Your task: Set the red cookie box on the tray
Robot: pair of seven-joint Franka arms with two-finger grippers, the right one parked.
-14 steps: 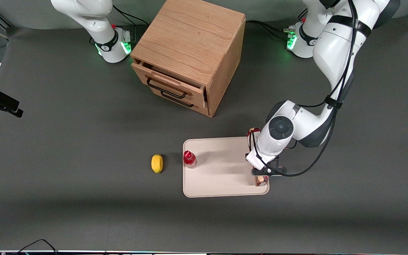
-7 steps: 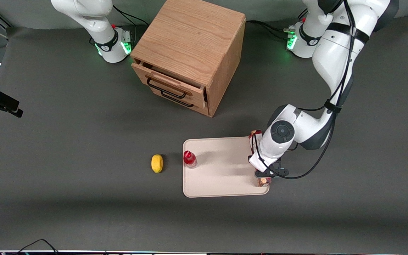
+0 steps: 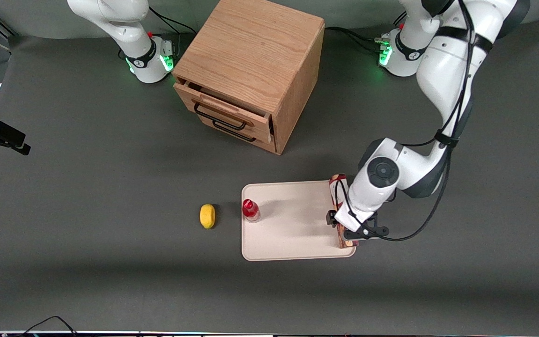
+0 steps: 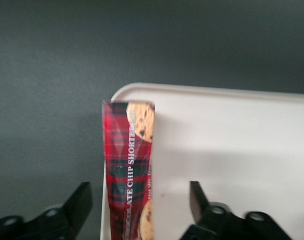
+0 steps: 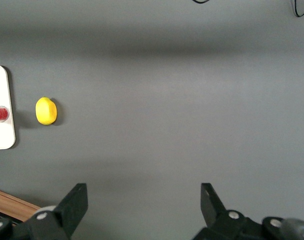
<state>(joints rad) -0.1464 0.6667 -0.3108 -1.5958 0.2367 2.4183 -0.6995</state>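
The red cookie box (image 3: 337, 184) lies along the rim of the cream tray (image 3: 292, 234), at the tray's edge toward the working arm's end, and my wrist covers its middle. In the left wrist view the plaid red cookie box (image 4: 127, 165) rests partly on the tray (image 4: 232, 140) rim, with a cookie printed at its end. My gripper (image 3: 351, 225) hovers just above the box. The gripper (image 4: 139, 192) is open, its fingers standing apart on either side of the box without touching it.
A small red-capped bottle (image 3: 250, 210) stands on the tray's edge toward the parked arm's end. A yellow lemon (image 3: 207, 216) lies on the mat beside it. A wooden drawer cabinet (image 3: 250, 70) stands farther from the front camera, its top drawer slightly open.
The fingers have spread and let go of the cookie box, which now lies on the tray's edge. The wrist has shifted slightly toward the front camera.
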